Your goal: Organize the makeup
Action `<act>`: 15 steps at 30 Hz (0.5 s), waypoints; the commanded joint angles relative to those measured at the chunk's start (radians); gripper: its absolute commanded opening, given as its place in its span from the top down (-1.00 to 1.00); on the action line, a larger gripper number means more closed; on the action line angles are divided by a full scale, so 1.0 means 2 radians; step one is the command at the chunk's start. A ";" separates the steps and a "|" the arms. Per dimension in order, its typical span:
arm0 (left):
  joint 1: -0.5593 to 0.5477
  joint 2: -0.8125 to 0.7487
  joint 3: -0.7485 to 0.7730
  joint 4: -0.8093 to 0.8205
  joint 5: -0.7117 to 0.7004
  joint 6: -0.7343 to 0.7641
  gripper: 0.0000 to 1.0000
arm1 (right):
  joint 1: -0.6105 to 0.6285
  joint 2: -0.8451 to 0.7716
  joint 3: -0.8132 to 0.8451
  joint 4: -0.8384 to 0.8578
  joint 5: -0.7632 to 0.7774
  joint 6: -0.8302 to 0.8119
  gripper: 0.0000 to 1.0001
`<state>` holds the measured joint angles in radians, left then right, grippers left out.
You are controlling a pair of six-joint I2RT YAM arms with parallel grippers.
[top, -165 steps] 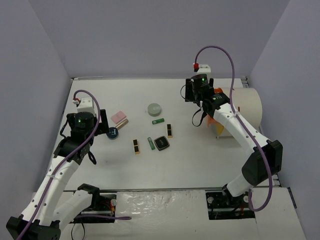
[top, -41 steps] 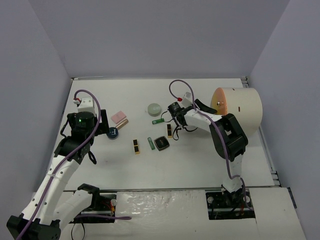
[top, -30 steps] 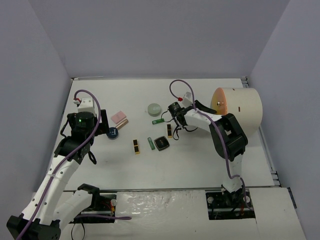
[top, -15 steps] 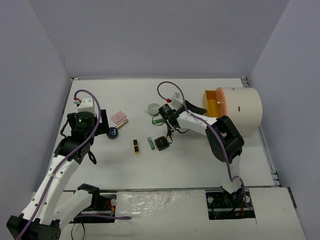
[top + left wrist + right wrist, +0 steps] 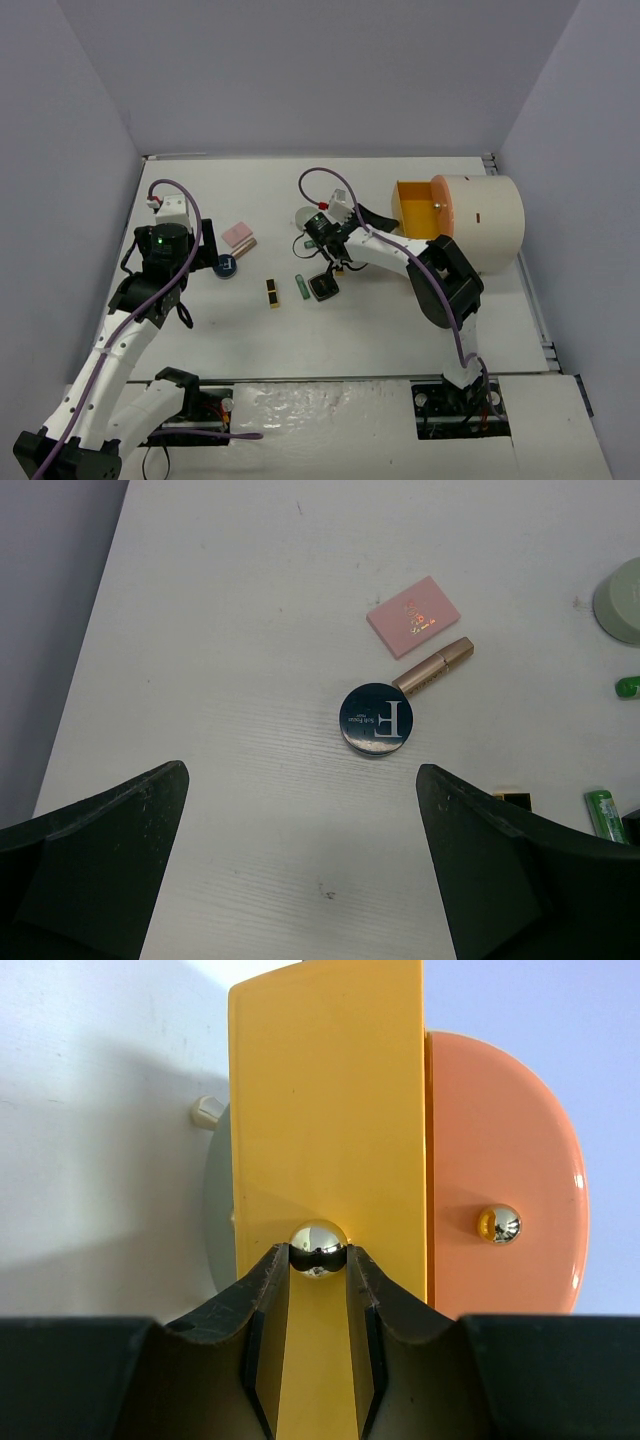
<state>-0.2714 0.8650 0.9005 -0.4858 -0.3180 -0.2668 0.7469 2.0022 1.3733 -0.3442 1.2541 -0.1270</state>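
Note:
My right gripper (image 5: 318,1260) is shut on the silver knob (image 5: 318,1245) of a yellow-orange drawer (image 5: 417,207), which stands pulled out to the left of the cream drum (image 5: 485,225). My left gripper (image 5: 300,880) is open and empty above a blue compact (image 5: 376,720). Beyond it lie a pink palette (image 5: 414,616) and a rose tube (image 5: 432,666). In the top view a black-gold lipstick (image 5: 272,292), a green tube (image 5: 302,288) and a black compact (image 5: 322,288) lie mid-table. The right arm partly hides a green compact (image 5: 302,216).
The right arm stretches low over the middle of the table, covering items near it. A second orange drawer front with a gold knob (image 5: 497,1224) stays closed on the drum. Grey walls enclose the table on three sides.
My right gripper, shut on the knob, has moved left and drawn the drawer out of the drum. The left arm has not moved.

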 commanded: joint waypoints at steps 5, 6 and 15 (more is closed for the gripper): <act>0.005 -0.004 0.021 0.016 -0.005 -0.006 -0.94 | 0.009 -0.008 0.027 0.003 -0.012 0.016 0.84; 0.005 -0.004 0.021 0.015 -0.005 -0.006 -0.94 | 0.009 -0.008 0.024 0.003 -0.014 0.018 0.81; 0.005 -0.002 0.021 0.016 -0.004 -0.006 -0.94 | 0.009 -0.008 0.015 0.003 -0.030 0.029 0.47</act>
<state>-0.2715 0.8650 0.9005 -0.4864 -0.3180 -0.2668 0.7554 2.0022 1.3899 -0.3478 1.2176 -0.1073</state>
